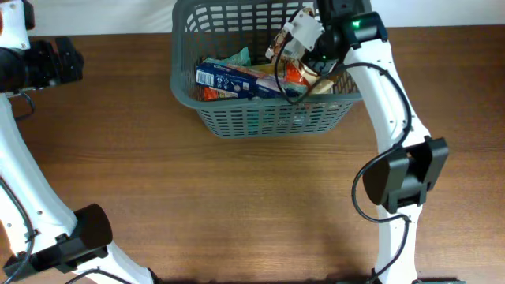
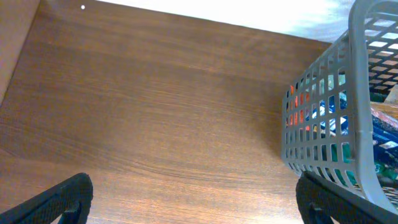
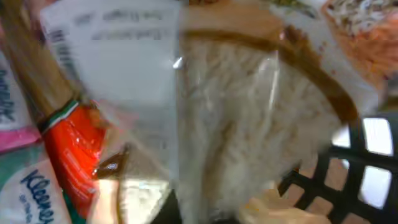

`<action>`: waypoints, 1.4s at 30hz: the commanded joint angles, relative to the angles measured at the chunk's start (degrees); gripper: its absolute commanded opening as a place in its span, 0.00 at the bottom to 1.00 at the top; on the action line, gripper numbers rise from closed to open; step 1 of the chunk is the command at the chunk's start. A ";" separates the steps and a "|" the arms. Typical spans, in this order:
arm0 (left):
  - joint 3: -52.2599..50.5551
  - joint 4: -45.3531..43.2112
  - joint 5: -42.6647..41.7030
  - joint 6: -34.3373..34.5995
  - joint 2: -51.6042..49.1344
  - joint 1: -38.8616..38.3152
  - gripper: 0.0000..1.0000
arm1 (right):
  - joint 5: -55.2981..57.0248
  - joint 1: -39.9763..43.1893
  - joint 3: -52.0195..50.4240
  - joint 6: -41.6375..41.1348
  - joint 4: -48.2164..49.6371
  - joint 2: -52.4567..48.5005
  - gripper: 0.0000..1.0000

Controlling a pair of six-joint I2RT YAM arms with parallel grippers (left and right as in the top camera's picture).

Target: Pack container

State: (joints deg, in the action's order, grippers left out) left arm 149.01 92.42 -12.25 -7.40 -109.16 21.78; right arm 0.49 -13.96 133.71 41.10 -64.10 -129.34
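Observation:
The container, a dark grey slotted basket, stands at the table's far middle and holds several snack packets and a blue box. My right gripper reaches down inside its right end. In the right wrist view a brown-and-white food bag fills the blurred frame and hides the fingers, with the basket wall at lower right. My left gripper is open and empty over bare table at the far left. In the left wrist view the basket is to its right.
A red packet and a green-and-white tissue packet lie beside the food bag in the basket. The wooden table stretches in front of the basket, with both arm bases at its near edge.

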 commanded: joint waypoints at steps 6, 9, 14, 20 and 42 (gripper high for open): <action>-0.17 0.02 -0.85 0.50 1.51 0.31 0.99 | -1.33 -0.24 4.57 -7.85 1.62 5.31 0.78; -0.17 0.02 -0.85 0.50 1.51 0.31 0.99 | -1.09 0.57 10.91 -14.12 1.36 8.81 0.91; -0.17 0.02 -0.85 0.50 1.51 0.31 0.99 | 0.20 7.39 16.96 -21.59 1.22 16.26 0.99; -0.17 0.02 -0.85 0.50 1.51 0.31 0.99 | -7.63 25.79 16.96 -27.39 0.33 22.64 0.99; -0.17 0.02 -0.85 0.50 1.51 0.31 0.99 | -20.41 42.91 16.20 -33.27 0.02 22.91 0.99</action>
State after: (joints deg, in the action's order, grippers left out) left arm 148.99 92.42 -12.25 -7.40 -109.16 21.78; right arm -19.03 28.80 149.86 8.54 -64.23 -106.50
